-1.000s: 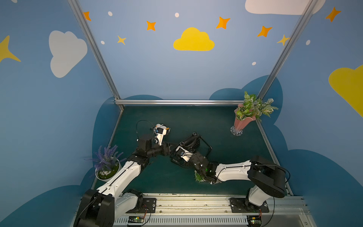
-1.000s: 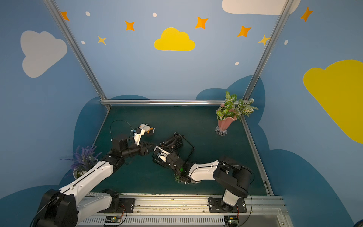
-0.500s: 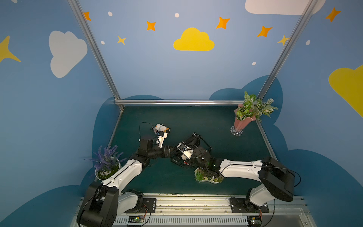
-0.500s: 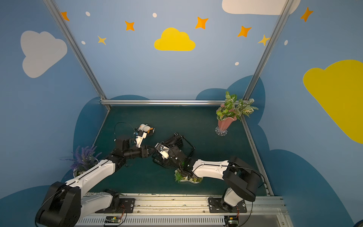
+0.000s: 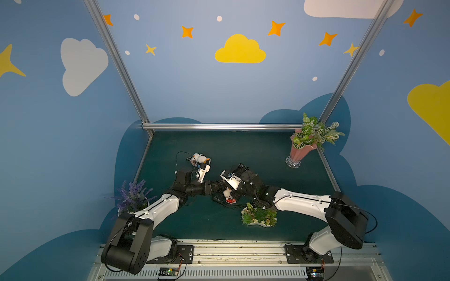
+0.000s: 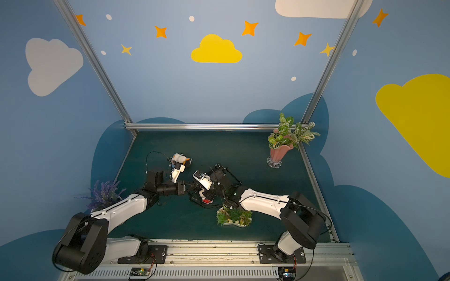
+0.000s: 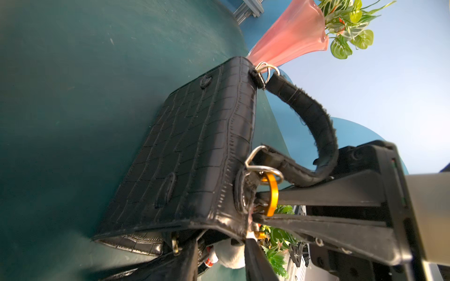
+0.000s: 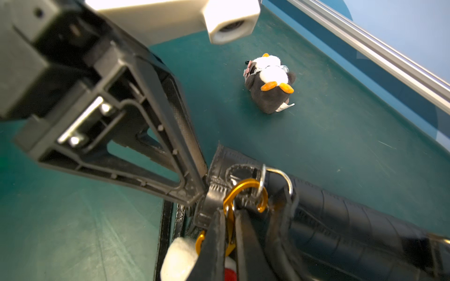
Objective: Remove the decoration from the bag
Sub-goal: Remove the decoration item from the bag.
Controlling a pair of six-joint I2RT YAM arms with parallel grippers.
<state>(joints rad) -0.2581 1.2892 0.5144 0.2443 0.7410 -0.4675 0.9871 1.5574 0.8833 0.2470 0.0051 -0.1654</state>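
Two robot arms meet at the middle of a dark green felt-like table (image 5: 267,155), where a small black bag (image 7: 194,150) stands between them. The bag is boxy and glossy, stamped with a scaly pattern of raised rectangles and stitched along its edges. A short, thick, curved handle (image 7: 314,116) with frayed edges arches up from it, joined at each end by a silver metal ring (image 7: 263,167). A shiny orange metal clip (image 8: 243,185), oval like a snap hook, is hooked through the ring at the end of the bag where the claws meet. The right claw (image 8: 229,215) has its two slim black fingers pressed together, pinching the clip's lower bar. A small white plush toy (image 8: 180,258), fluffy with a red patch, hangs just beneath the clip. The left claw (image 7: 255,206) comes in from the opposite side. Its long, flat, ribbed fingers lie close on either side of the leather tab that carries the ring. Whether they press on it cannot be told. A thin black strap (image 8: 165,231) trails down beside the bag. Well apart, toward the back of the table, a round plush penguin (image 8: 267,82) in black and white with orange feet lies on its own. A fluted pink vase (image 5: 300,152) of green leaves stands in the far right corner. A pot of purple lavender (image 5: 132,194) sits at the left edge. A white dish of succulents (image 5: 259,216) sits near the right arm.
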